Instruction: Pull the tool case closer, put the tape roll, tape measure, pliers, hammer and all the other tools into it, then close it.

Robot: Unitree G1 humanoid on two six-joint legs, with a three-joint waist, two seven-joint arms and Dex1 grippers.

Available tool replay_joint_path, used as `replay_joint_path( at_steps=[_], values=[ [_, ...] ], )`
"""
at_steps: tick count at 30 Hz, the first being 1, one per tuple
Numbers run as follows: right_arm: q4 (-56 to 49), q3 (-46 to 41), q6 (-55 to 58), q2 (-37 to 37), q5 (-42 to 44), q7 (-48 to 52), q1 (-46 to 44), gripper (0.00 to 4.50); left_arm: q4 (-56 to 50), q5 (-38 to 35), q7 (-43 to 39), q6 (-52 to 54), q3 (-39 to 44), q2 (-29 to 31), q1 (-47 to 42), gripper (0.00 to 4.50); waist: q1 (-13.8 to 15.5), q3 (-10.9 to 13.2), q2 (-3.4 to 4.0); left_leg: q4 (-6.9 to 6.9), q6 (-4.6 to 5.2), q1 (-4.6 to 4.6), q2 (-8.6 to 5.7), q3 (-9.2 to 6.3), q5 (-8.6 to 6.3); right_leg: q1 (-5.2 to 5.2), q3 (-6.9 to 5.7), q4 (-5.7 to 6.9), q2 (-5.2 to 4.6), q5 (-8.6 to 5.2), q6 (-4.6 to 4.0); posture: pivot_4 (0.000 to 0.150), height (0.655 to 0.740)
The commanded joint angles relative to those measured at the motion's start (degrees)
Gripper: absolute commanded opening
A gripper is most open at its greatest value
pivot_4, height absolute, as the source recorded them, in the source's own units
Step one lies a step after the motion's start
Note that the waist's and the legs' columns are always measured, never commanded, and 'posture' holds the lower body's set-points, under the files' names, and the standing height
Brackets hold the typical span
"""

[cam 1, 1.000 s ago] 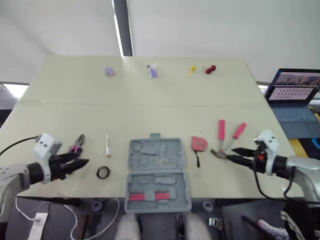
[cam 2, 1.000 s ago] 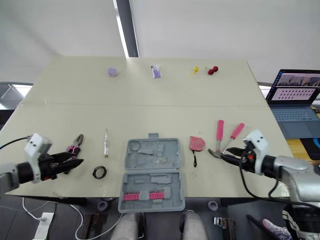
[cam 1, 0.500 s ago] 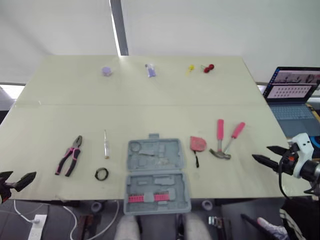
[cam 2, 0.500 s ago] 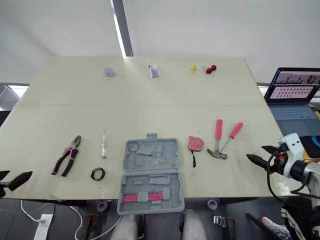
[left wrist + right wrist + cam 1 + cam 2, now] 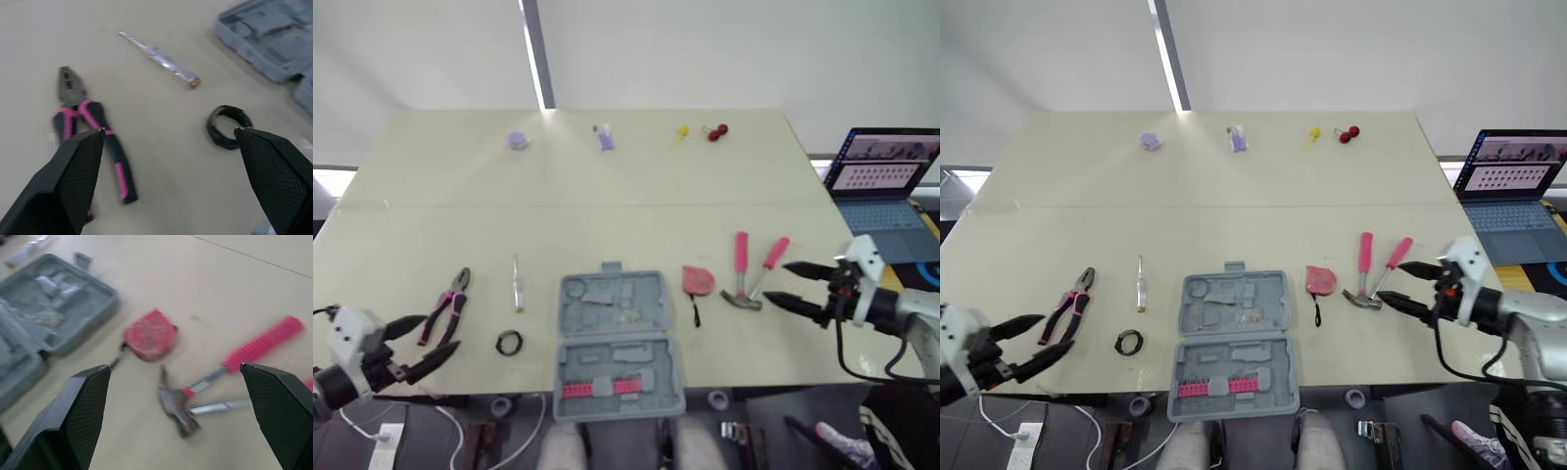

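2 black mesh-textured fingers [image 5: 83,416], white wrist housings [image 5: 1462,262], black cables [image 5: 1437,343]

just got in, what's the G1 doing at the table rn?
Packing tools, nothing grabbed yet. The open grey plastic tool case sits at the near edge of the pale table. Left claw hovers open by the pink-handled pliers; right claw hovers open by the pink-handled hammer. The black tape roll and red tape measure lie outside the case.

Our left hand [image 5: 440,333] faces the pliers [image 5: 448,305] just beside it, and our right hand [image 5: 780,282] is close by the hammer [image 5: 741,279].
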Motion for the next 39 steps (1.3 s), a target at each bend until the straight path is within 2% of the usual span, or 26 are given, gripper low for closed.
replay_joint_path(
  at_steps=[1, 8, 11, 12, 22, 25, 27, 39],
  values=[
    [-9.8, 3.7, 3.7, 1.3, 3.2, -0.1, -3.0, 4.46, -3.1, 0.9, -1.8, 0.1, -3.2, 1.9, -0.2, 4.50, 0.0, 0.0, 0.01, 0.02, 0.00, 0.00, 0.00, 0.00, 0.00, -0.01, 0.00, 0.01, 0.00, 0.00, 0.00, 0.150, 0.7400],
    [-19.3, 12.3, 8.4, 5.8, 4.6, -1.8, -9.5, 4.46, -5.6, 5.5, 1.2, -5.1, -10.3, -0.6, -1.0, 4.50, 0.2, 0.0, -0.04, 0.08, 0.00, 0.00, -0.02, -0.02, -0.01, -0.16, -0.03, -0.07, -0.07, 0.00, 0.00, 0.150, 0.7400],
    [-21.7, 15.7, 9.4, 7.1, 4.1, -2.1, -11.4, 4.50, -8.7, 6.0, 3.6, -4.6, -11.7, -2.9, 0.6, 3.72, 0.4, 0.0, -0.05, 0.09, 0.00, 0.00, -0.02, -0.03, -0.01, -0.09, -0.04, -0.03, -0.09, 0.00, 0.00, 0.150, 0.7400],
    [-22.2, 16.4, 9.7, 7.5, 4.1, -2.2, -12.0, 4.50, -9.1, 7.0, 4.2, -5.4, -12.3, -3.3, 1.2, 3.34, 0.4, 0.0, -0.05, 0.12, 0.00, -0.01, -0.02, -0.02, 0.00, -0.05, -0.03, 0.01, -0.09, 0.00, 0.00, 0.150, 0.7400],
    [-22.8, 18.4, 11.2, 6.9, 4.3, -0.5, -13.6, 4.50, -12.3, 7.7, 4.0, -5.8, -12.9, -1.8, 2.5, 3.34, 1.2, 0.0, -0.05, 0.32, 0.02, -0.01, 0.02, -0.10, -0.02, -0.17, -0.07, 0.13, -0.05, -0.01, -0.01, 0.150, 0.7400],
    [-22.7, 18.8, 11.2, 6.8, 4.3, -0.4, -13.5, 4.50, -12.1, 8.2, 3.0, -6.5, -13.0, -0.6, 3.0, 2.51, 1.2, 0.0, -0.05, 0.31, 0.02, -0.01, 0.02, -0.10, -0.02, -0.16, -0.07, 0.13, -0.05, -0.01, -0.01, 0.150, 0.7400],
    [-22.7, 19.0, 11.1, 6.8, 4.2, -0.4, -13.4, 4.50, -11.6, 9.0, 2.6, -6.8, -13.4, 0.2, 3.1, 1.56, 1.2, 0.0, -0.05, 0.30, 0.02, -0.01, 0.03, -0.10, -0.02, -0.17, -0.07, 0.13, -0.02, -0.01, -0.02, 0.150, 0.7400],
    [-23.9, 18.8, 12.0, 5.7, 4.4, -0.7, -12.8, 4.50, -8.1, 9.5, 3.8, -5.4, -13.2, 1.0, 1.0, 1.56, 1.2, 0.0, -0.04, 0.30, 0.02, -0.01, 0.04, -0.10, -0.02, -0.18, -0.07, 0.13, -0.02, -0.01, -0.02, 0.150, 0.7400]
  ],
)
